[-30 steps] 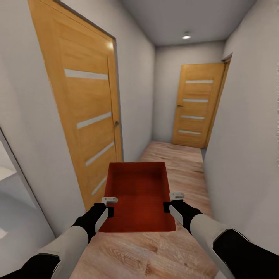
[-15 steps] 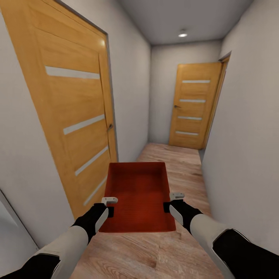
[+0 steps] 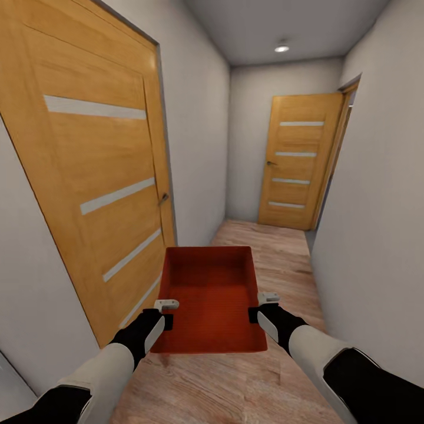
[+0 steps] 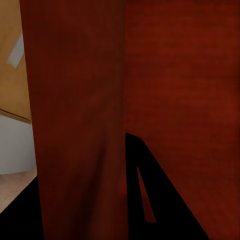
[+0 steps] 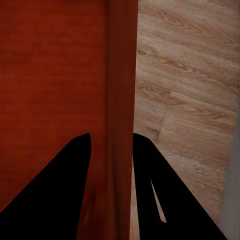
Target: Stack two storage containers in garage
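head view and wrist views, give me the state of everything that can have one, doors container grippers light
storage container: lidless, empty, held level above the wood floor
left gripper: shut on the container's left wall
right gripper: shut on the container's right wall
near door: closed, on the left wall
far door: open, at the hallway's end
ceiling light: on

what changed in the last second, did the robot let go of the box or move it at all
No. The view has moved forward along the corridor: the left door looms larger and nearer, so the robot advanced. The storage container sits in the same spot between the left gripper and right gripper, each clamped on a side wall as before.
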Motion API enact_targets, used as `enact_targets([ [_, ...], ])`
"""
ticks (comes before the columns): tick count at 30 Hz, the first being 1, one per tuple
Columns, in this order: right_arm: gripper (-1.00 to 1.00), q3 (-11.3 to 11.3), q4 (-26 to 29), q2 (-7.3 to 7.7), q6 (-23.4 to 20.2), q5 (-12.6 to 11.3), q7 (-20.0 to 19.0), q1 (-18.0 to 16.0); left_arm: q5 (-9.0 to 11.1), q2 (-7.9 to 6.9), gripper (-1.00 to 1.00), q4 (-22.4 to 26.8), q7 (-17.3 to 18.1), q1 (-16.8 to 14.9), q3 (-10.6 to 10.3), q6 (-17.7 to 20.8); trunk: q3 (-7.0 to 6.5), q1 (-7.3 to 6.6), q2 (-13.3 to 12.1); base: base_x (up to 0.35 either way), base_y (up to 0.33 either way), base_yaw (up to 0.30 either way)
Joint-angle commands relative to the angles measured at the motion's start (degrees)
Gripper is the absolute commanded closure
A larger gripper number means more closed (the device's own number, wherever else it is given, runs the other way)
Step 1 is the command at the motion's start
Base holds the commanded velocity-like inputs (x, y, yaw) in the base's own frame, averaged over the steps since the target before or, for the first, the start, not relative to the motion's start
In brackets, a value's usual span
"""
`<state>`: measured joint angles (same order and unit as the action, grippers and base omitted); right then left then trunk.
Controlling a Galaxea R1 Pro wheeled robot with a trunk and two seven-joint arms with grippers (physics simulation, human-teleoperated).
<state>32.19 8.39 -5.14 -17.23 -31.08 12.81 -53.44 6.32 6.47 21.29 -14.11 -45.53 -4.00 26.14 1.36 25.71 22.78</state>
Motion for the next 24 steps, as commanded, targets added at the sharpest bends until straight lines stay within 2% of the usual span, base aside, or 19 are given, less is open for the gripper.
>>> enact_targets([
  [1, 1.0, 0.33, 0.23, 0.04, -0.17, -1.97, 0.11, -0.09, 1.5, -0.94, 1.0, 0.06, -0.57, 0.0, -1.71, 0.14, 0.13, 0.07, 0.14, 0.322, 0.0, -0.008],
  [9, 1.0, 0.33, 0.23, -0.05, -0.18, -1.97, 0.13, -0.09, 1.5, -0.94, 1.0, 0.06, -0.57, 0.0, -1.74, 0.13, 0.13, 0.07, 0.14, 0.322, 0.0, -0.126],
  [24, 1.0, 0.33, 0.23, -0.01, -0.17, -1.97, 0.11, -0.09, 1.5, -0.94, 1.0, 0.06, -0.57, 0.0, -1.73, 0.1, 0.13, 0.07, 0.14, 0.322, 0.0, -0.005],
])
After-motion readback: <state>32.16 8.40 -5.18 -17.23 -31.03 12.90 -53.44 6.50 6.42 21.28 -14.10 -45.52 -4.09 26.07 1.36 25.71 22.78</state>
